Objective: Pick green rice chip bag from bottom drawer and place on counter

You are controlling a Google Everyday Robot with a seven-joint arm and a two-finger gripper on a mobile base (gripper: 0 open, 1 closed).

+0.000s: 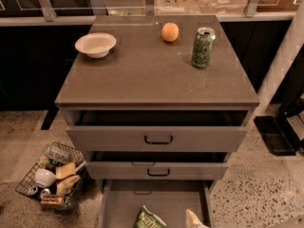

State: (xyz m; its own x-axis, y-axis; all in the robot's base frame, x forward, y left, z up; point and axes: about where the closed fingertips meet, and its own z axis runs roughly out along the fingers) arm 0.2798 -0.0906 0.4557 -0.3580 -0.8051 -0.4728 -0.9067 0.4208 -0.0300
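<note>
Counter (142,80) is filling most of the view, w/ three small things standing towards its back. Below it the cabinet is showing three drawers; the top two are sitting cracked open, black handles facing out. Bottom drawer (121,198) is sitting pulled well out, grey inside.

Basket (52,175) of odds and ends is lying on the floor at left, no part of this job.

Bag (148,218) is lying in the bottom drawer at its near end, approx mid-width. It is running off the lower edge of the view, so only its upper part is showing, top edge slanting down to the right. Long axis: can't tell w/ the rest cut off.

Bowl (95,44) is sitting back left on the counter, can (203,47) back right, orange (170,32) between them and nearer the back edge.

Gripper (193,219) is showing only as a pale tip poking in at the bottom edge, over the drawer's right side. How far open it is, or whether it is holding anything: can't tell. The bag isn't in it.

Key relation: bag is lying just left of the gripper, near but apart. Next move prob. needs a short shift left and down onto the bag before any lift to the counter.
</note>
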